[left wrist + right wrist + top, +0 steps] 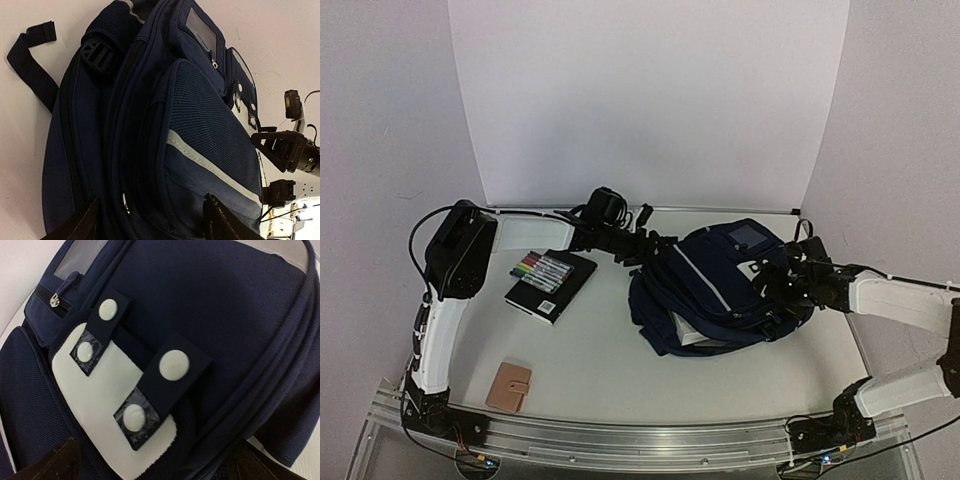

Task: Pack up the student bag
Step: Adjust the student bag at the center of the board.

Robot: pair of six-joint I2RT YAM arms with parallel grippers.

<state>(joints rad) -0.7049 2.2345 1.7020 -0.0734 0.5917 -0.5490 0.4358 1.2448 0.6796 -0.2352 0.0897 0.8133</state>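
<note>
The student bag [720,290], dark navy with a light-grey stripe, lies on the table at centre right. My left gripper [645,250] is at the bag's left end. In the left wrist view its dark fingers [220,220] stand apart on either side of the bag's [165,125] folds, with a small metal zipper pull [125,202] between them. My right gripper [780,280] is at the bag's right end. Its jaws are wide open over the white patch [105,395] with round studs near the top handle, and its fingertips [50,465] show only at the bottom corners.
A black notebook [550,283] with several coloured markers [542,270] on top lies left of the bag. A tan wallet [509,387] sits near the front left edge. A white backdrop [650,100] rises behind the table. The right arm [290,150] shows beyond the bag in the left wrist view.
</note>
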